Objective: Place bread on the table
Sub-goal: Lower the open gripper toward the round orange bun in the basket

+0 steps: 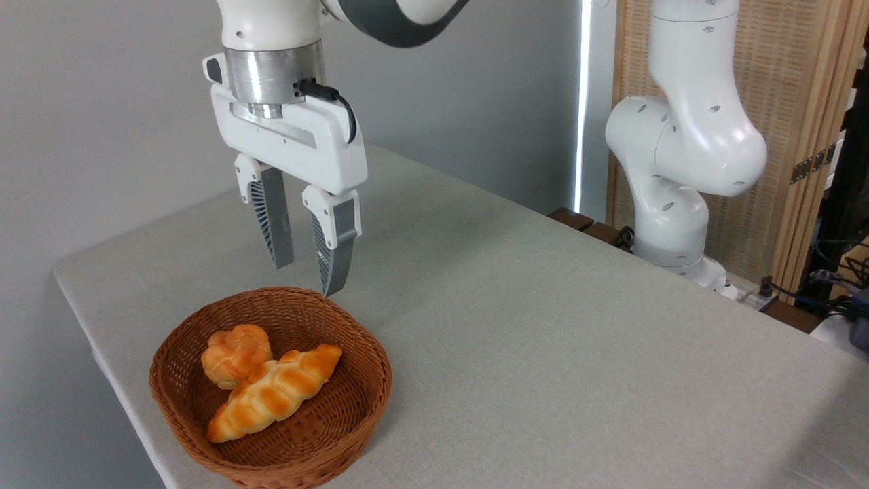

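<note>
Currently the jaws are hanging open and empty above the far rim of the basket point(271, 387), gripper point(307, 275) sitting up and to the right of the bun point(234, 353), nothing gripped yet

Bun is lying inside the basket, left-rear part of the floor, near the wall. The loaf point(271, 394) is leaning against its front-right side, touching it, running diagonally toward the front-left

Risks I'm seeing from here:
- bun and loaf are touching, so a finger coming down on that side is likely landing on the loaf or wedging between the two, dragging the loaf along or tipping it
- bun is sitting close to the basket wall; the other finger is probably clipping the wicker rim or wall on the way down, which could shove or tilt the basket, since it looks light and is only resting on the worktop point(543, 326)
- crust is looking glossy and rounded, so an off-centre pinch is risking a squirt-out or a roll back into the basket
- basket is standing near the front-left worktop edge, so a hard nudge is pushing it the wrong way

Bun itself: small, round, knotted, golden-orange with paler creases, shiny top, sitting upright, looks intact

Plenty of bare worktop to the right for the drop
</note>
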